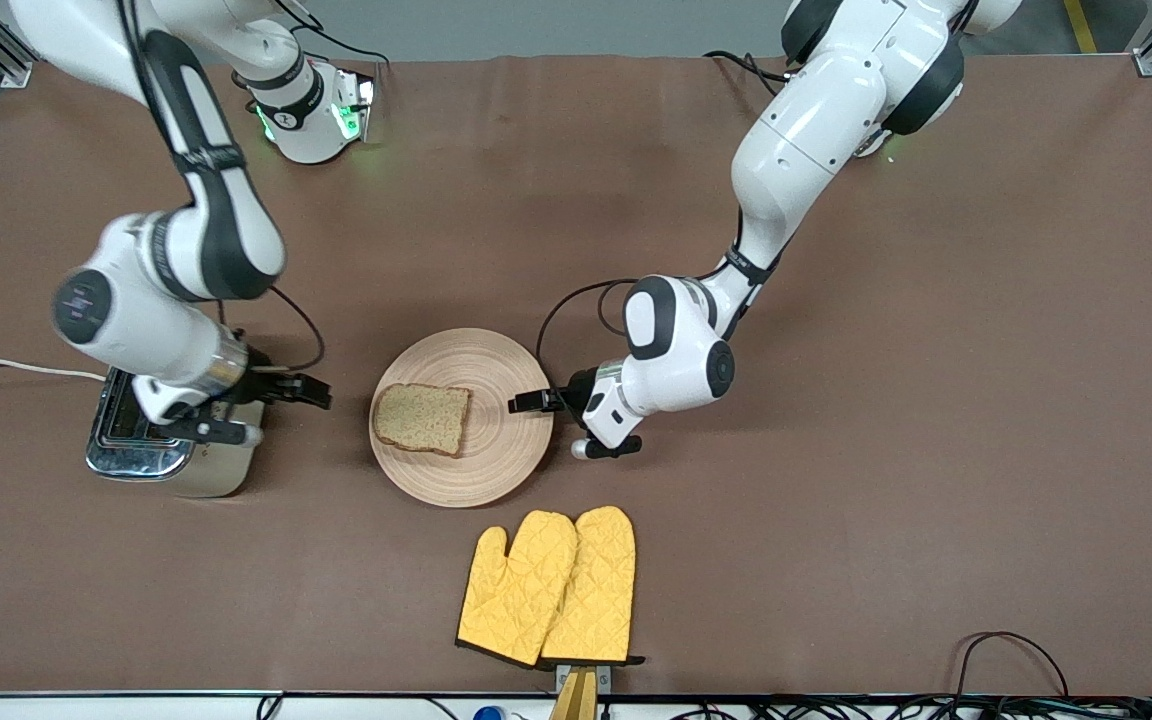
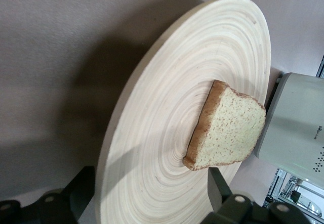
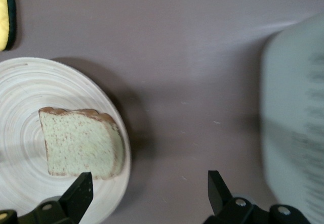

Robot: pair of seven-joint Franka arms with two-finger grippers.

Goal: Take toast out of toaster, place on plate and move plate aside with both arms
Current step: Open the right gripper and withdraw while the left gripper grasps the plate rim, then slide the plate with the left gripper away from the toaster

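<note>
Brown desk [image 1: 836, 450] carries the plate [image 1: 496, 470] with the toast [image 1: 423, 418] on it beside the toaster [image 1: 151, 450]; the open, empty left claw [image 1: 526, 402] and right claw [image 1: 311, 390] should each take a rim edge evenly, sliding level.

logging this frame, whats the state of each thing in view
toast: flat on the plate, out of the toaster
plate: on the table, not gripped
toaster: upright, slots empty
left pincer: open, at the plate's rim
right pincer: open, empty, between toaster and plate
oven mitts: flat, untouched
</note>
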